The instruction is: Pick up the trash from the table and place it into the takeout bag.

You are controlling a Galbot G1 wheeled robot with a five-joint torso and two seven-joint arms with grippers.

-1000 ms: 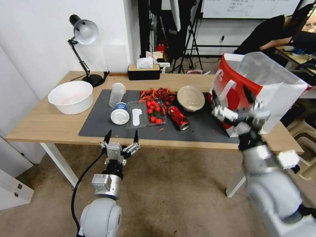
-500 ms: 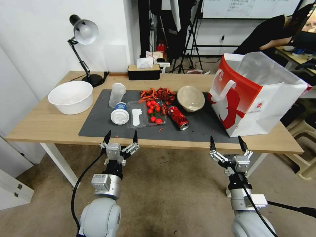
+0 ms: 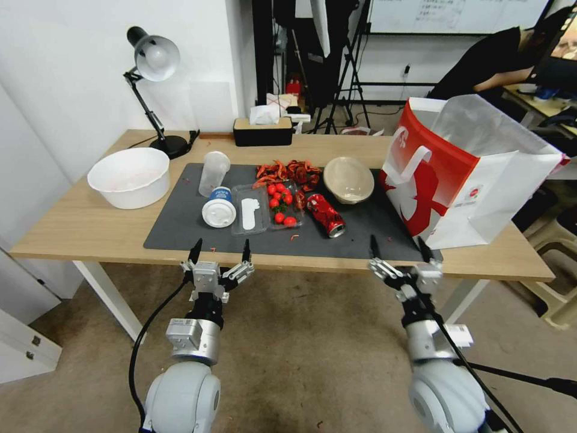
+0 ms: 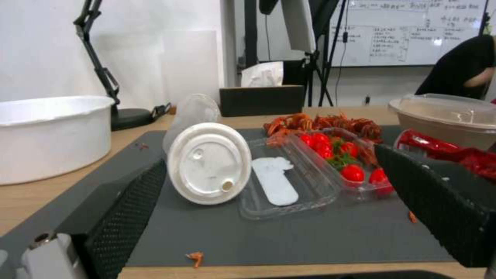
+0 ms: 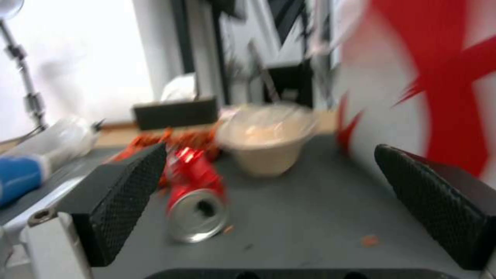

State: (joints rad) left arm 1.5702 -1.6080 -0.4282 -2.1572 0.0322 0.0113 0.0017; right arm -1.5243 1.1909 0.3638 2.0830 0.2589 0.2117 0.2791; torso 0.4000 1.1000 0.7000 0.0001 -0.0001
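On the dark mat (image 3: 180,231) of the table (image 3: 78,225) lie a dented red can (image 3: 326,214), a lidded beige bowl (image 3: 348,178), a tipped white lidded paper cup (image 3: 219,208) and a clear plastic cup (image 3: 213,172). The red and white takeout bag (image 3: 463,174) stands open at the table's right end. My left gripper (image 3: 221,246) hangs open at the front edge, facing the paper cup's lid (image 4: 209,162). My right gripper (image 3: 398,243) is open at the front edge, with the can (image 5: 196,193) and bowl (image 5: 266,139) ahead of it and the bag (image 5: 429,85) beside it.
An open clear tray with cherry tomatoes (image 3: 282,204) and a pile of red shells (image 3: 288,171) sit mid-mat. A white basin (image 3: 128,177) and a desk lamp (image 3: 153,90) stand at the left, a tissue box (image 3: 262,131) at the back. Floor lies under both arms.
My right arm dropped from in front of the bag to the table's front edge, then shifted left. The left arm stayed put.
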